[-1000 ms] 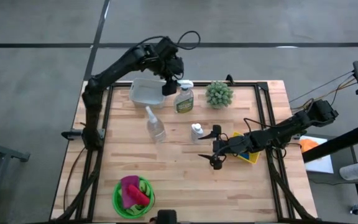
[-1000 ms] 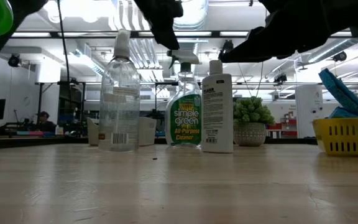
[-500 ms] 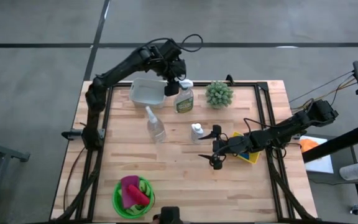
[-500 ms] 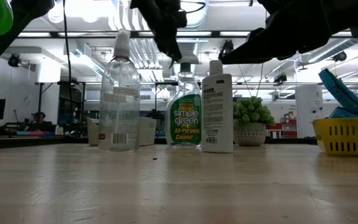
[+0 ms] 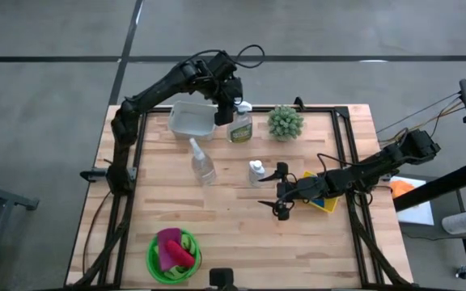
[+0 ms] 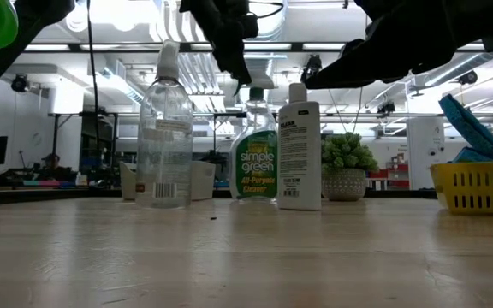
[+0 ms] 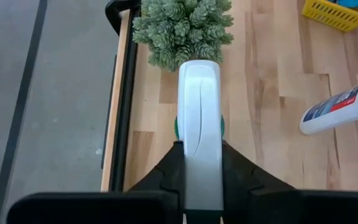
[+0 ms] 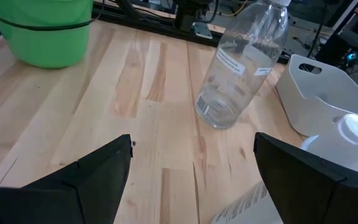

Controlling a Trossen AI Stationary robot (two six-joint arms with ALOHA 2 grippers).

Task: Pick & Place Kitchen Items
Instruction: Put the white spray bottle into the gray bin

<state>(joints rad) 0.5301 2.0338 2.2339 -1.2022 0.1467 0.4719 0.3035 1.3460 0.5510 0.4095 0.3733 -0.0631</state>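
While your left claw (image 7: 201,186) clamped the green-labelled clear spray bottle (image 5: 240,127) near the surface's far edge, your right claw (image 5: 281,191) hung open.

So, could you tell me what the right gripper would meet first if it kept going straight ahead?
Probably the small white bottle, which stands nearest ahead of the open right gripper; the white tub is off to one side.

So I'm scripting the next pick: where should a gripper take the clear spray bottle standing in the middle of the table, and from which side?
Probably at the neck, under the white sprayer head. The clear spray bottle stands upright, narrowing towards the top, so coming from above looks easiest. The white tub and small white bottle stand apart from it.
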